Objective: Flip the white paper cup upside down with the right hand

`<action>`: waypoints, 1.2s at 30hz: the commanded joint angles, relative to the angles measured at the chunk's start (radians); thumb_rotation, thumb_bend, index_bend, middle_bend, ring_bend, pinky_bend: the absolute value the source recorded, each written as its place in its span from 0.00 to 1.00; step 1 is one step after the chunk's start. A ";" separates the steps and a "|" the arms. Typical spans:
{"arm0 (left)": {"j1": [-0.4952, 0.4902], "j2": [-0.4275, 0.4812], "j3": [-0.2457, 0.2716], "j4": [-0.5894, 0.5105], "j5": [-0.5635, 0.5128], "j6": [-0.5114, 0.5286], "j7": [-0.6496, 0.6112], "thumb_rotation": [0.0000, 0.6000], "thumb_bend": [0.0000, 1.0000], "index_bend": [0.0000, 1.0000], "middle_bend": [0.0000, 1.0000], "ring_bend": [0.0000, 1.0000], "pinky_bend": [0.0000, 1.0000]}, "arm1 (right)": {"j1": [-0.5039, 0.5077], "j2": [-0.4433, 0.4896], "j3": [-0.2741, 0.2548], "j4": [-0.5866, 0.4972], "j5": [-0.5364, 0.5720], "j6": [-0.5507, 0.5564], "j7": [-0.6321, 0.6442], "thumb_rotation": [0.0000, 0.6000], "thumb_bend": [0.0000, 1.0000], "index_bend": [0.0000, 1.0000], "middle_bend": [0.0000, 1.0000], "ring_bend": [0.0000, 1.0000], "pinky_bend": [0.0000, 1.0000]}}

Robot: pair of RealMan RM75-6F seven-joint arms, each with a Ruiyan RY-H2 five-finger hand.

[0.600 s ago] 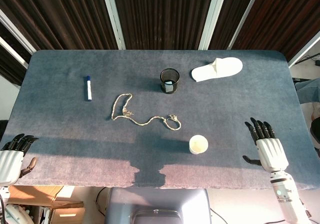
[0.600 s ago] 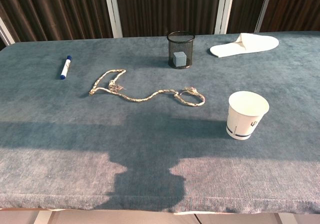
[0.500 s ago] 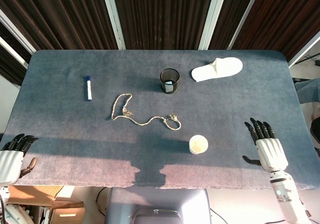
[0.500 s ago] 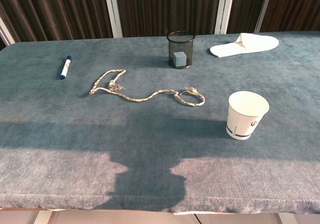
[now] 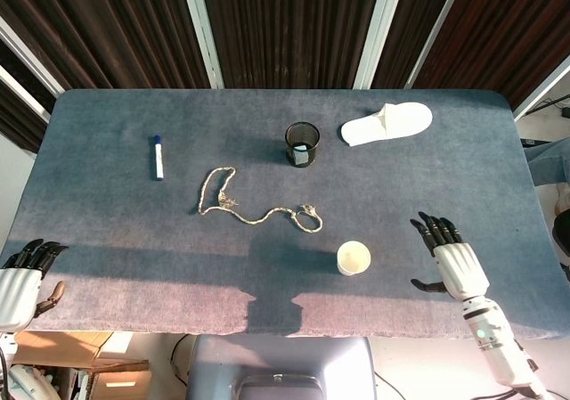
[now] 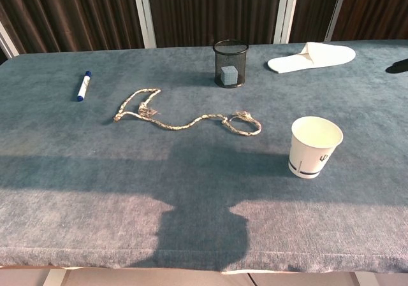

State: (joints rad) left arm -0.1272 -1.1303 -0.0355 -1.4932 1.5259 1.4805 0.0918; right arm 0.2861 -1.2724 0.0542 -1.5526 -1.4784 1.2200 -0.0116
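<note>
The white paper cup (image 5: 354,257) stands upright, mouth up, on the blue table near its front edge; the chest view shows it (image 6: 314,146) with a dark band near its base. My right hand (image 5: 450,257) hovers to the right of the cup, well apart from it, fingers spread and holding nothing. In the chest view only a dark fingertip (image 6: 398,65) shows at the right edge. My left hand (image 5: 22,275) stays at the table's front left corner, fingers extended and empty.
A black mesh pen holder (image 5: 302,143) with a small block inside stands mid-table. A white slipper (image 5: 386,123) lies at the back right, a blue marker (image 5: 158,157) at the left, and a braided rope (image 5: 254,206) winds across the centre, ending close behind the cup.
My right hand has moved left toward the cup and slightly up the table; its fingertip now shows at the chest view's right edge. The left hand and the cup have not moved.
</note>
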 commanded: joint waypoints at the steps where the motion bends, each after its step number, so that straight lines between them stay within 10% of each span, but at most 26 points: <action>1: 0.004 0.003 -0.001 -0.001 0.000 0.008 -0.004 1.00 0.34 0.27 0.22 0.15 0.34 | 0.057 -0.054 -0.004 0.074 -0.048 -0.060 0.136 1.00 0.11 0.03 0.02 0.00 0.08; 28: 0.013 0.014 -0.002 -0.001 0.011 0.029 -0.040 1.00 0.34 0.28 0.22 0.15 0.34 | 0.180 -0.291 -0.027 0.354 -0.128 -0.087 0.475 1.00 0.11 0.43 0.32 0.26 0.36; 36: 0.016 0.018 -0.003 -0.001 0.011 0.032 -0.048 1.00 0.34 0.28 0.22 0.16 0.34 | 0.185 -0.336 -0.027 0.411 -0.128 -0.059 0.462 1.00 0.28 0.52 0.38 0.34 0.44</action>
State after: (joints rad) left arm -0.1110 -1.1128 -0.0379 -1.4941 1.5363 1.5123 0.0437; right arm 0.4710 -1.6007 0.0259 -1.1501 -1.6058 1.1526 0.4539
